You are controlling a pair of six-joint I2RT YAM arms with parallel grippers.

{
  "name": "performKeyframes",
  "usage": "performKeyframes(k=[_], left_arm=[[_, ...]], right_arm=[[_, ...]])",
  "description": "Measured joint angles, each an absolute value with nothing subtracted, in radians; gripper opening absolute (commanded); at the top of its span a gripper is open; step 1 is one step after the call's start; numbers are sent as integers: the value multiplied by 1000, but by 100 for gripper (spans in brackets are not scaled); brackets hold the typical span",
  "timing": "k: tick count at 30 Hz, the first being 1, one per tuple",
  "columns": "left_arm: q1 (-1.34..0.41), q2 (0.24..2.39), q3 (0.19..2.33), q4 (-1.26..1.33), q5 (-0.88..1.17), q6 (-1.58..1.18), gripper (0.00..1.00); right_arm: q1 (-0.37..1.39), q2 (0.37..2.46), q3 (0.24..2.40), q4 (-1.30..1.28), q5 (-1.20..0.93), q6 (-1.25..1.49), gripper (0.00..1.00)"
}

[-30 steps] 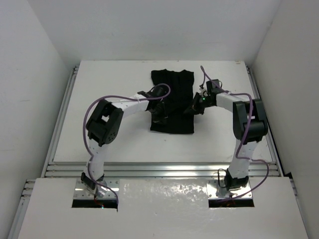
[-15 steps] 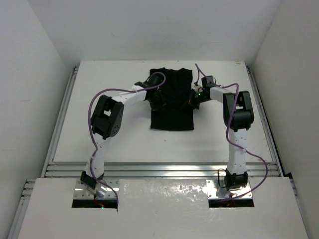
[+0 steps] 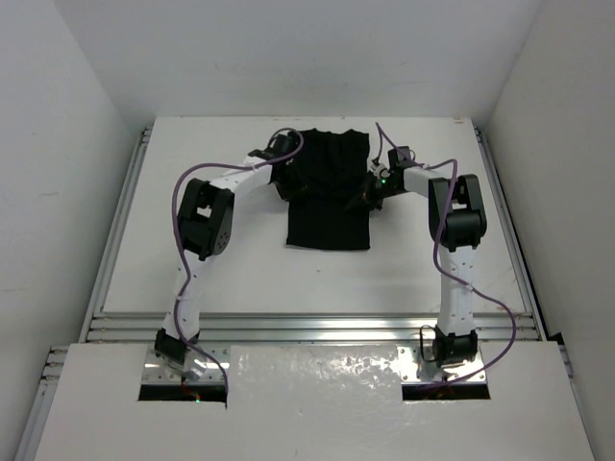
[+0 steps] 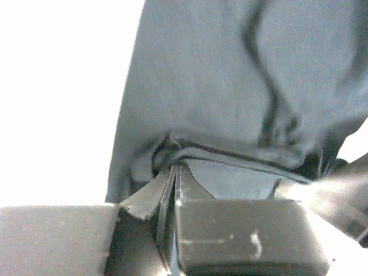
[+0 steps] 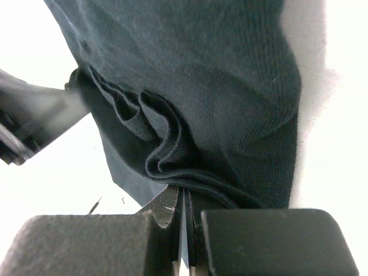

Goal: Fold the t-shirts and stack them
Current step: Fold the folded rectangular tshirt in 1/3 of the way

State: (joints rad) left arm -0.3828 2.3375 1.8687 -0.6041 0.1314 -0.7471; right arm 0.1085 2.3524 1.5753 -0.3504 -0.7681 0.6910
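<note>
White table [image 3: 192,274]: L+R jaws clamped on blk t-shirt [image 3: 329,206]

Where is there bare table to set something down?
Free: the wide strip of table between the near hem of the t-shirt and the front rail; also the margins outside the left arm and right arm. Crowded: the far middle, where the left hand and right hand pinch the t-shirt's sides.

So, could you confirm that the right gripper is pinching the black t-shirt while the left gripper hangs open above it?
Not quite: the left gripper is not open above it. The left wrist view shows it shut on a bunched fold of the black t-shirt. The right gripper is indeed pinching the cloth as well.
</note>
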Motion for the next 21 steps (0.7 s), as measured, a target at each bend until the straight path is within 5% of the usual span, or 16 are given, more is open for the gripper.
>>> performKeyframes(k=[11, 14, 15, 17, 21], left_arm=[[-299, 2417, 2004, -609, 67, -794, 0], [-292, 2413, 2003, -603, 37, -794, 2], [-289, 2397, 1978, -593, 27, -791, 7], [-286, 2341, 1899, -578, 11, -785, 17], [-281, 2133, 1679, -560, -10, -775, 19]], right_arm=[[110, 2352, 1608, -405, -825, 638, 21], [106, 2348, 1615, -402, -853, 635, 33], [105, 2344, 1616, -404, -858, 635, 42], [101, 2331, 1627, -423, -853, 630, 44], [97, 2255, 1617, -447, -786, 627, 47]])
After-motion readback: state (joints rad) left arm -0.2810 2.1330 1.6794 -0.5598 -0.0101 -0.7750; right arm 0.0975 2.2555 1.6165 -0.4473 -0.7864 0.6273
